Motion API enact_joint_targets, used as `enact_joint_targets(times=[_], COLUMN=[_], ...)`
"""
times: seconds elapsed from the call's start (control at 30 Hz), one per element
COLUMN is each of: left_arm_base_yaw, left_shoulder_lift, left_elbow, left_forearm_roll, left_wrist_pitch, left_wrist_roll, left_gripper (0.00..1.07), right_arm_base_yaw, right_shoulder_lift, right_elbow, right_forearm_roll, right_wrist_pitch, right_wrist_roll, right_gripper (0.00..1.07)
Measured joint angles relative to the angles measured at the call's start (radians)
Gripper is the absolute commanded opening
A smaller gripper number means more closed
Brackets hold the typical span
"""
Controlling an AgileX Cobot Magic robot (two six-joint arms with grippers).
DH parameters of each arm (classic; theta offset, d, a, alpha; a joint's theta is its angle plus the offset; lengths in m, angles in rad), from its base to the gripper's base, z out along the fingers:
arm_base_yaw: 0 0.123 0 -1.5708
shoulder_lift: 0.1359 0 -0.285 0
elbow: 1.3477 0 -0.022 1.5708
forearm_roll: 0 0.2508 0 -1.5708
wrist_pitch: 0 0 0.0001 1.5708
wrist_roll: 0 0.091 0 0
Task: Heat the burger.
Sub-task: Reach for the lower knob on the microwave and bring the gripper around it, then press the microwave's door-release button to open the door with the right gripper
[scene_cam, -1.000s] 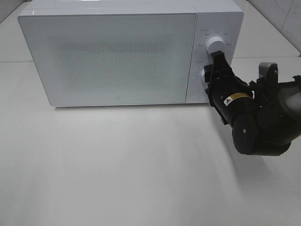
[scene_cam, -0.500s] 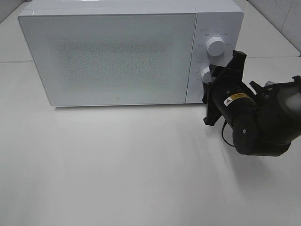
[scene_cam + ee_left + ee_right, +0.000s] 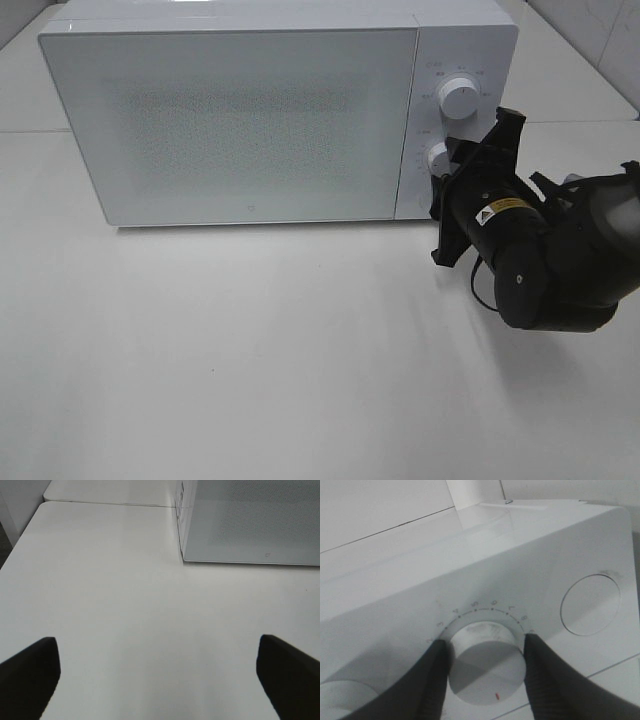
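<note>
- One white microwave [image 3: 250, 110] takes up the back of the table [image 3: 250, 380]. Its door is shut and no view shows the burger, so it is presumably hidden inside.
- Right gripper [image 3: 486, 645] pinches the lower knob [image 3: 487, 665], one finger on either side. Setting the dial looks like the step in hand, with the heating itself left to do.
- Left gripper [image 3: 157, 670] hangs empty over the tabletop, fingers spread wide.

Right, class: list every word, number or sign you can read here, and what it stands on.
"3" "4" "5" "6" "7" "8": round the lower dial of the microwave.
Marks round the upper dial: too small to read.
Small mark low on the door: too small to read.
Yellow sticker on the arm: too small to read.
</note>
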Motion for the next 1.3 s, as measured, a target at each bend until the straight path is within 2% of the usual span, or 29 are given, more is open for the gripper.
enact_joint_targets(times=[0.17, 0.5, 0.6, 0.67, 0.7, 0.77, 0.8, 0.87, 1.3], left_arm_base_yaw=[0.000, 0.000, 0.000, 0.000, 0.000, 0.000, 0.000, 0.000, 0.000], left_shoulder_lift=[0.000, 0.000, 0.000, 0.000, 0.000, 0.000, 0.000, 0.000, 0.000], left_elbow=[0.000, 0.000, 0.000, 0.000, 0.000, 0.000, 0.000, 0.000, 0.000], left_forearm_roll=[0.000, 0.000, 0.000, 0.000, 0.000, 0.000, 0.000, 0.000, 0.000], left_wrist_pitch=[0.000, 0.000, 0.000, 0.000, 0.000, 0.000, 0.000, 0.000, 0.000], left_wrist_roll=[0.000, 0.000, 0.000, 0.000, 0.000, 0.000, 0.000, 0.000, 0.000], left_gripper=[1.00, 1.00, 1.00, 1.00, 1.00, 1.00, 1.00, 1.00, 1.00], right_arm_base_yaw=[0.000, 0.000, 0.000, 0.001, 0.001, 0.003, 0.003, 0.003, 0.007], right_shoulder_lift=[0.000, 0.000, 0.000, 0.000, 0.000, 0.000, 0.000, 0.000, -0.043], right_elbow=[0.000, 0.000, 0.000, 0.000, 0.000, 0.000, 0.000, 0.002, 0.041], right_forearm_roll=[0.000, 0.002, 0.001, -0.023, -0.023, -0.033, -0.033, -0.040, -0.040], right_wrist_pitch=[0.000, 0.000, 0.000, 0.001, 0.001, 0.004, 0.004, 0.005, 0.001], right_wrist_roll=[-0.001, -0.019, -0.032, -0.032, -0.032, -0.034, -0.034, -0.034, -0.096], right_gripper=[0.38, 0.45, 0.51, 0.60, 0.60, 0.72, 0.72, 0.79, 0.76])
